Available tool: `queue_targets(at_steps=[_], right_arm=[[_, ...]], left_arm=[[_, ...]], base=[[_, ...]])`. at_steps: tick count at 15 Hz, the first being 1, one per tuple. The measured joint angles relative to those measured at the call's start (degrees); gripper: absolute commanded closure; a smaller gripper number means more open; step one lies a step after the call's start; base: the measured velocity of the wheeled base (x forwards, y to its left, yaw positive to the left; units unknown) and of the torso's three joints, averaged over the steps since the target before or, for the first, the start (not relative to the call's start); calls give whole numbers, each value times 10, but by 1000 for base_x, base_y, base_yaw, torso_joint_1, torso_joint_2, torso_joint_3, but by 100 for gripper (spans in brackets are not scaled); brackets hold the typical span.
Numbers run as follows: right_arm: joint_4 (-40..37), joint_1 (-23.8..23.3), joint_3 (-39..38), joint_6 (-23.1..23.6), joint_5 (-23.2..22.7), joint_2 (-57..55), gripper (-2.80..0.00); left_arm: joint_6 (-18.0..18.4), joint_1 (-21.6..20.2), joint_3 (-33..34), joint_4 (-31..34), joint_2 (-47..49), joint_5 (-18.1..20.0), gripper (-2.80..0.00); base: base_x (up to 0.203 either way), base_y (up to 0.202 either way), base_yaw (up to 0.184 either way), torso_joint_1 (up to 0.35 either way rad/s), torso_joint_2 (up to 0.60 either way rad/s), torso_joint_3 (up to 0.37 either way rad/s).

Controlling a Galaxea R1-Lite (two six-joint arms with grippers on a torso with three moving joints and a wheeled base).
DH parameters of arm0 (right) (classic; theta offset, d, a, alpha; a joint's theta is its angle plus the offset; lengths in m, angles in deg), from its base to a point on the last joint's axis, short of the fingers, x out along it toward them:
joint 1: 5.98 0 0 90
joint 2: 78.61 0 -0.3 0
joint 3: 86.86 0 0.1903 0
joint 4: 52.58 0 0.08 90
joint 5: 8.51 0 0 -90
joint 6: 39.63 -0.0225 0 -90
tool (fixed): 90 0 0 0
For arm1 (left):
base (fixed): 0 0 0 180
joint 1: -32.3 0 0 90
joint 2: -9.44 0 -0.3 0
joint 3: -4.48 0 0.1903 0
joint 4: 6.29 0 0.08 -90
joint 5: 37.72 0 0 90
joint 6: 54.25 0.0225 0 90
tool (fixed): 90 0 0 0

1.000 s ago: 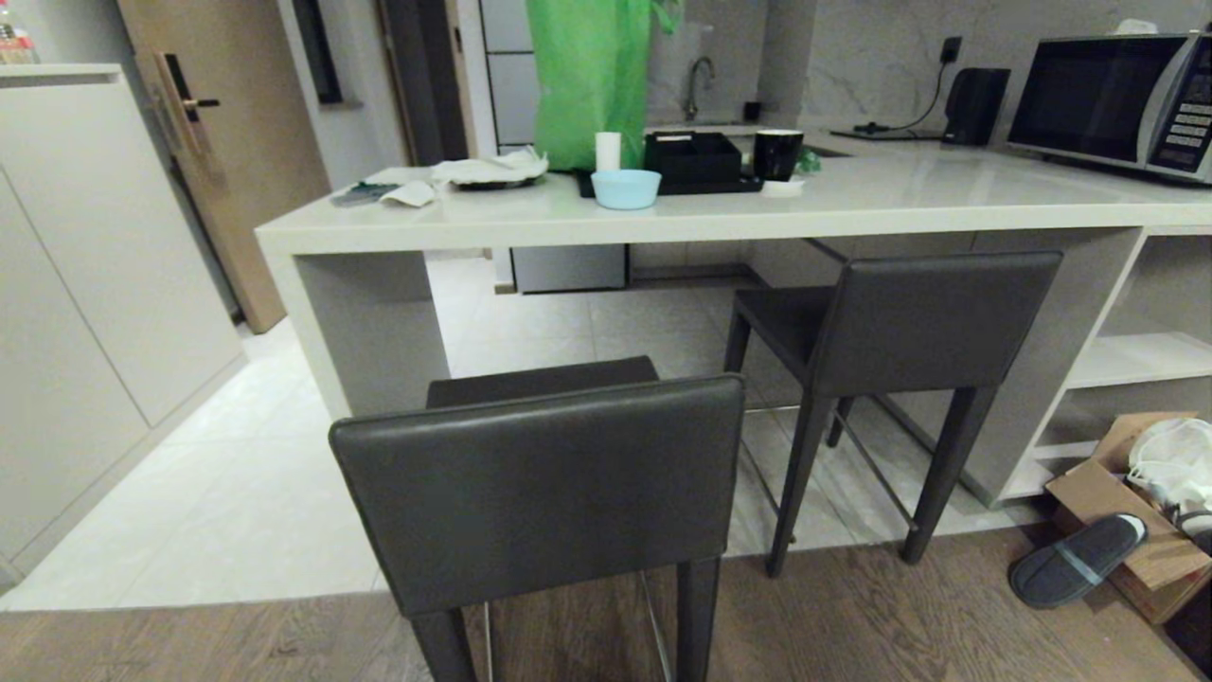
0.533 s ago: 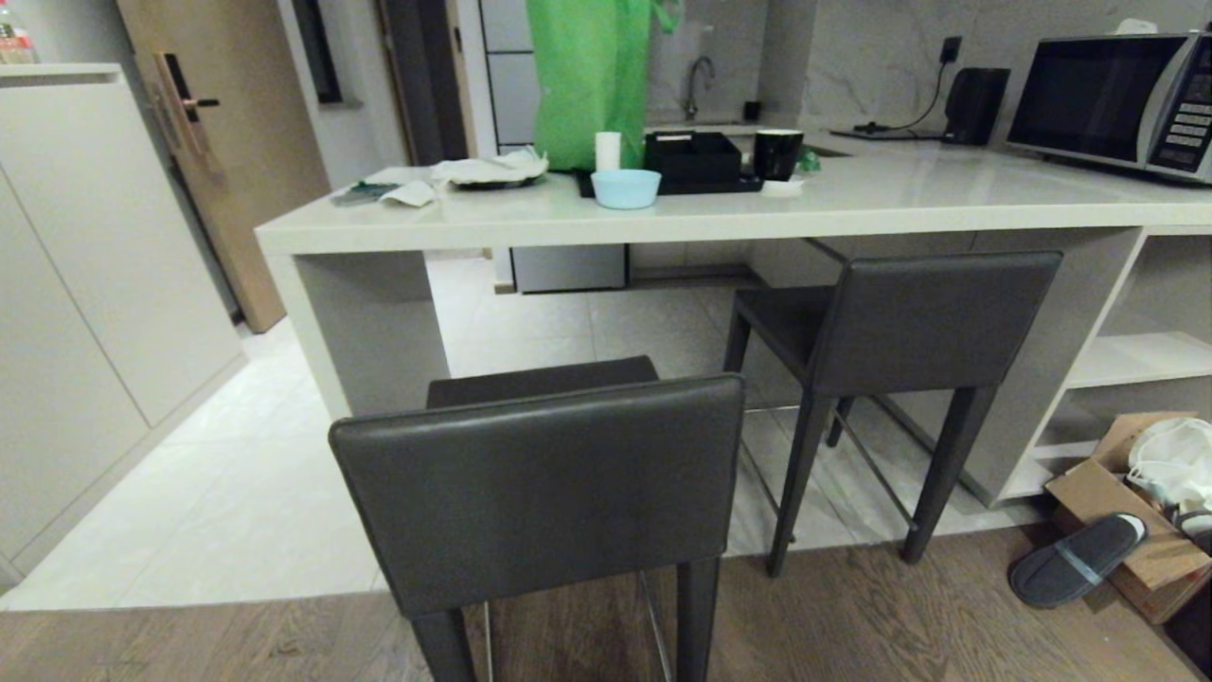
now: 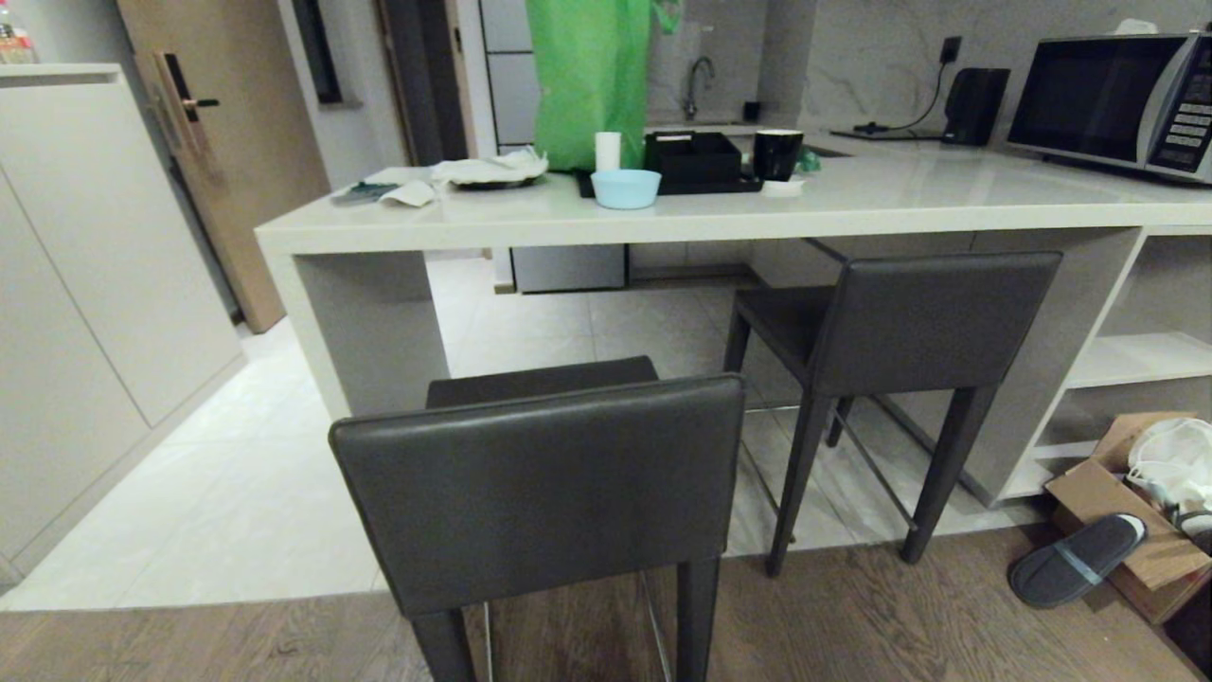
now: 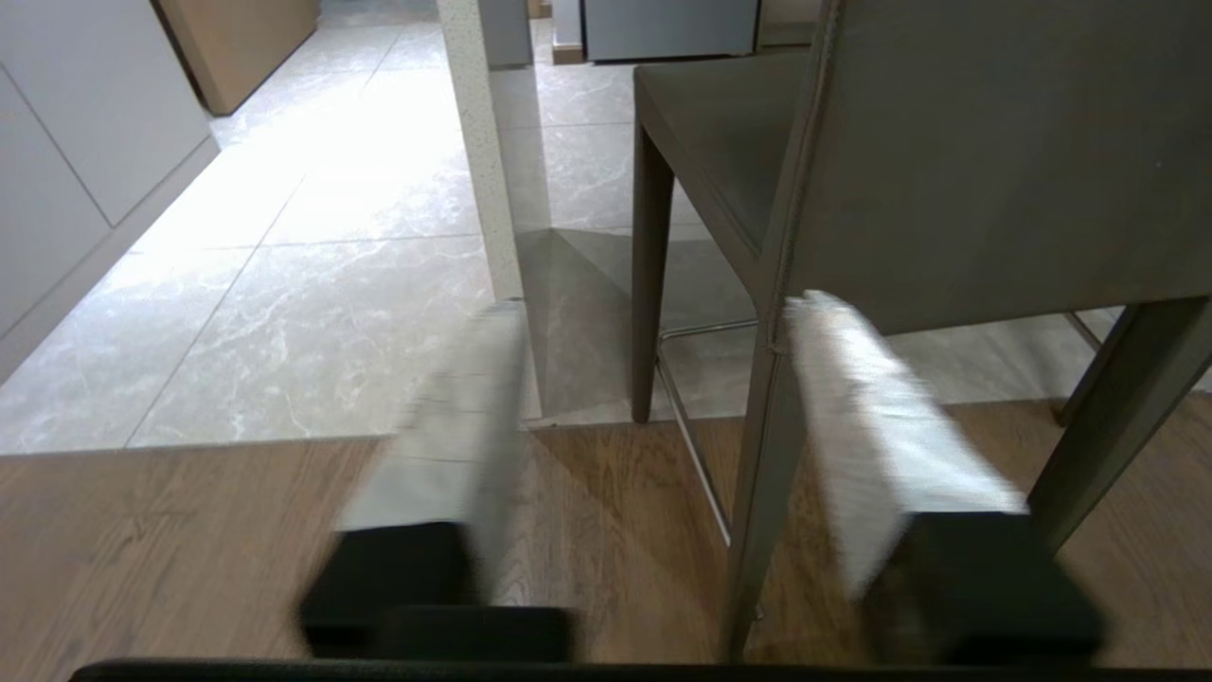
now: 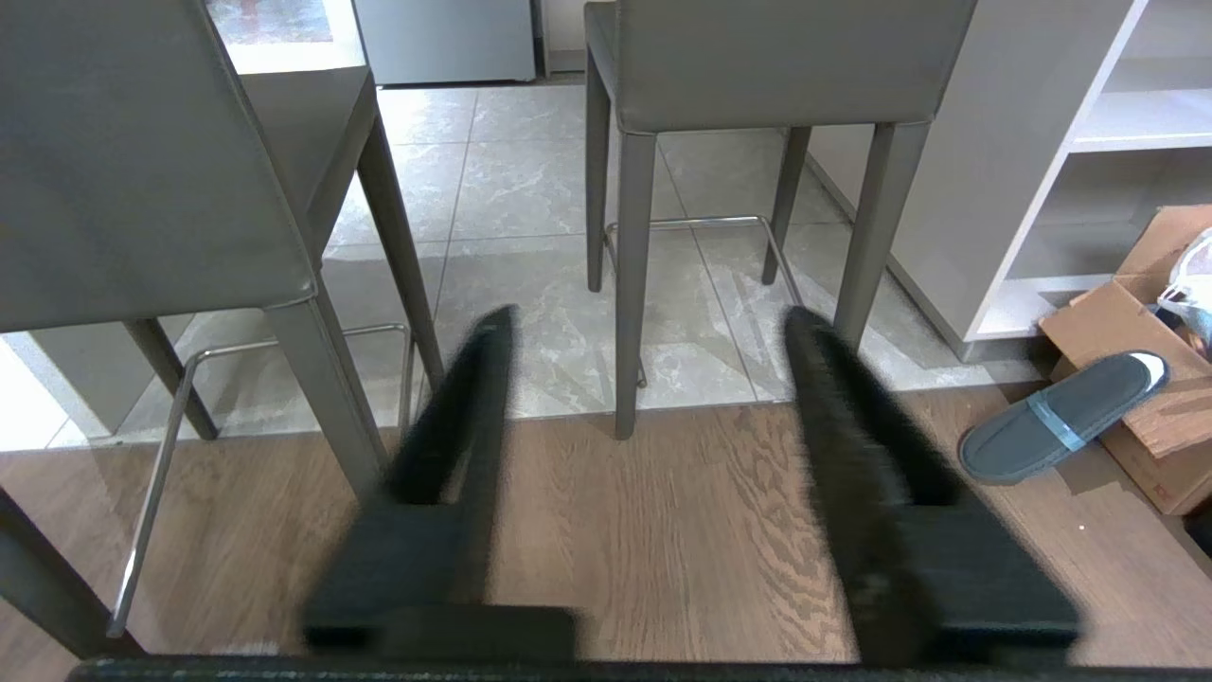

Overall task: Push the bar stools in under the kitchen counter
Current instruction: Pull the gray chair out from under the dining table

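Observation:
Two dark grey bar stools stand before the kitchen counter (image 3: 900,204). The near stool (image 3: 540,483) stands out from the counter, its back legs on the wood floor. The far stool (image 3: 937,322) on the right sits partly under the slab. Neither gripper shows in the head view. My left gripper (image 4: 653,308) hangs low behind the near stool (image 4: 994,161), jaws apart and empty, fingers blurred. My right gripper (image 5: 649,317) hangs low between the near stool (image 5: 142,161) and the far stool (image 5: 776,57), jaws apart, holding nothing.
A cardboard box (image 3: 1127,511) and a dark slipper (image 3: 1075,561) lie on the floor at the right by the open shelves. A tall white cabinet (image 3: 85,284) stands at the left. The counter carries a microwave (image 3: 1108,99), a blue bowl (image 3: 626,188) and a green bag (image 3: 592,80).

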Motion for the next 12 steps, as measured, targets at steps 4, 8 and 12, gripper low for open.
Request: queue_targets(at_steps=[4, 8, 12], right_arm=[[0, 0, 0, -2, 1, 0, 0], [0, 0, 0, -2, 1, 0, 0], [0, 0, 0, -2, 1, 0, 0]], left_arm=[[1, 0, 0, 1, 0, 1, 0], [-3, 0, 0, 1, 0, 1, 0], [-10, 0, 0, 0, 0, 0, 0]], base=[[0, 0, 0, 0, 0, 0], [0, 0, 0, 0, 0, 0], [0, 0, 0, 0, 0, 0]])
